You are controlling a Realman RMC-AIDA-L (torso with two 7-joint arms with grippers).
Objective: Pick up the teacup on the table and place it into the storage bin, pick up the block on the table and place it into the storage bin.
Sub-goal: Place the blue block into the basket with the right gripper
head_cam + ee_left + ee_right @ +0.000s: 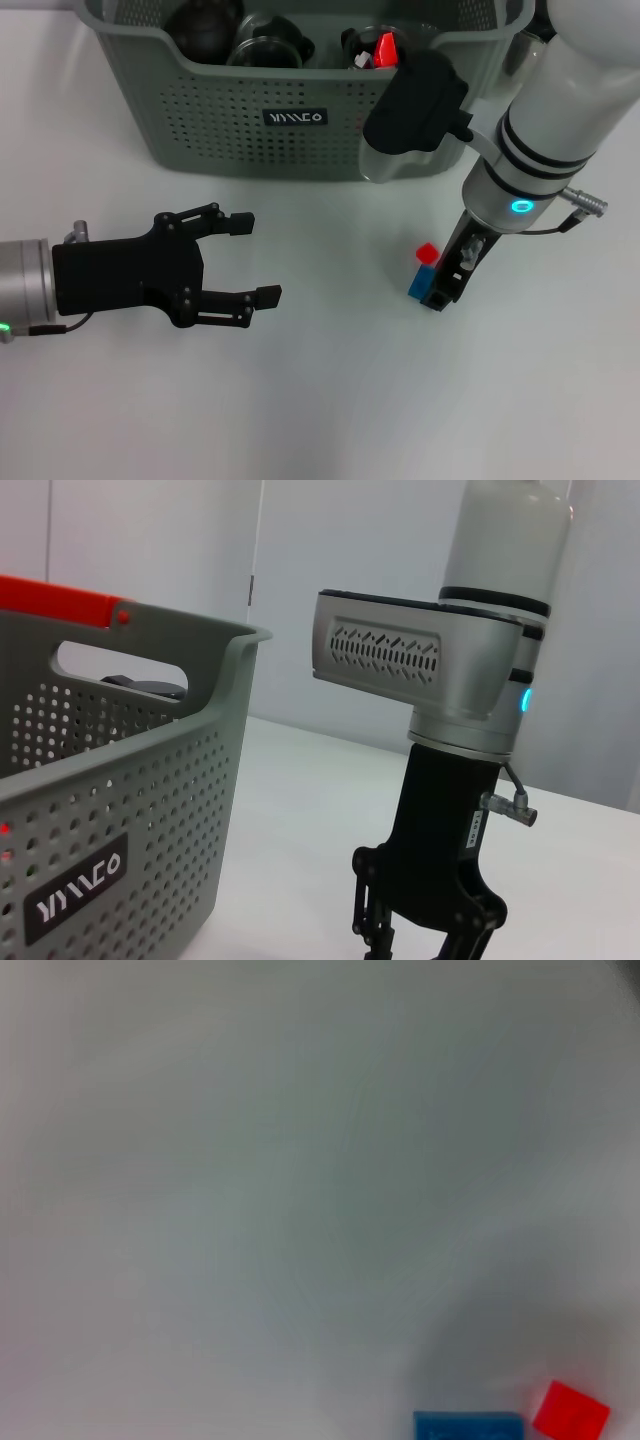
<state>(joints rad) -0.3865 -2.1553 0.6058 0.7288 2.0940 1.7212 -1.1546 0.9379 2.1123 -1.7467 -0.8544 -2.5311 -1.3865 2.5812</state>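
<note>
On the table at 4 o'clock of the storage bin (200,120), my right gripper (440,290) hangs over the blue block (421,285); finger state unreadable. Left gripper (245,258) spread, empty. No teacup outside; block still pending.

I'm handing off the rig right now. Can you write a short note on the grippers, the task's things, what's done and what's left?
Left gripper: open, empty, above the table in front of the bin.
Right gripper: down at the blue block; grip unclear. A red block lies beside it.
No teacup on the table; dark items sit in the bin, hard to identify.
Left: get the block into the bin.
</note>
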